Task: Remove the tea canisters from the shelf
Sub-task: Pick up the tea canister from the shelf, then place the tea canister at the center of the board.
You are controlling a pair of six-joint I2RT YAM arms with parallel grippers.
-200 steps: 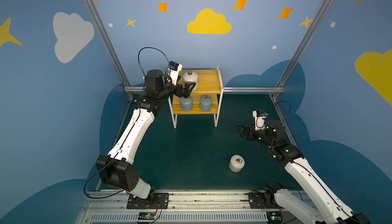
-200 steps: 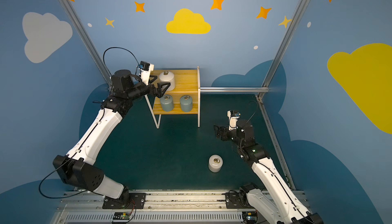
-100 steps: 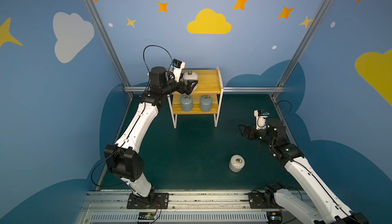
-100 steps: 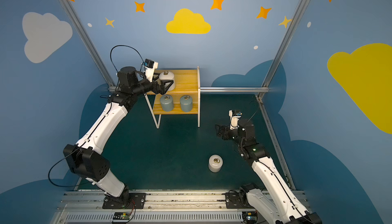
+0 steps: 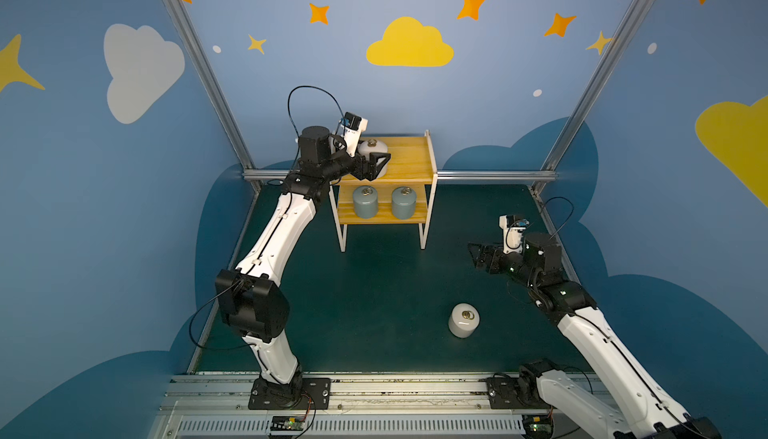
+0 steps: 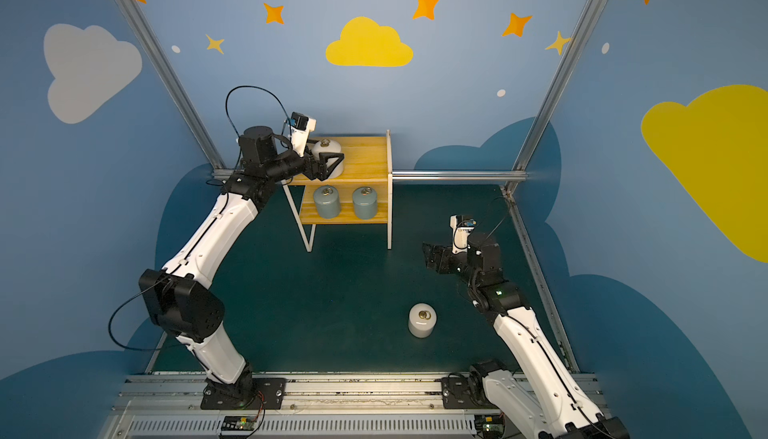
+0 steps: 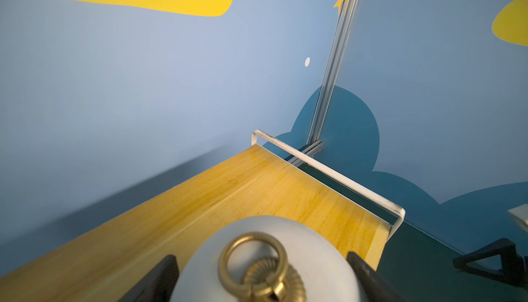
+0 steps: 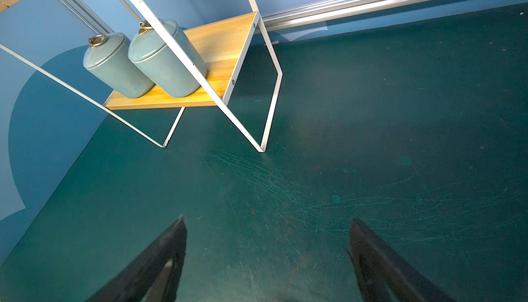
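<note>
Our left gripper [image 7: 260, 257] pinches a white jar [image 7: 314, 243] on the top board of the shelf [image 5: 409, 162]. We see two grey-blue jars [image 5: 365, 204] [image 5: 403, 204] side by side on its lower board, a second white jar [image 5: 464, 320] on the floor [image 5: 374, 291], and our right gripper [image 8: 267, 219] spread wide

Shelf [image 5: 409, 162] holds upper canister [image 5: 372, 148] over lower canisters [image 5: 365, 204], fourth canister [image 5: 464, 320] in front.

Upper board [image 5: 409, 160]: left end taken by white canister [image 5: 374, 149], left gripper [image 5: 379, 159] fingers flanking it; rest bare. Lower tier [image 5: 419, 207]: grey-blue canisters [image 5: 365, 204] side by side under low headroom, frame strut [image 8: 164, 36] crossing side access. Mat [image 5: 374, 291] before shelf [image 5: 382, 219] open except floor canister [image 5: 464, 322].
</note>
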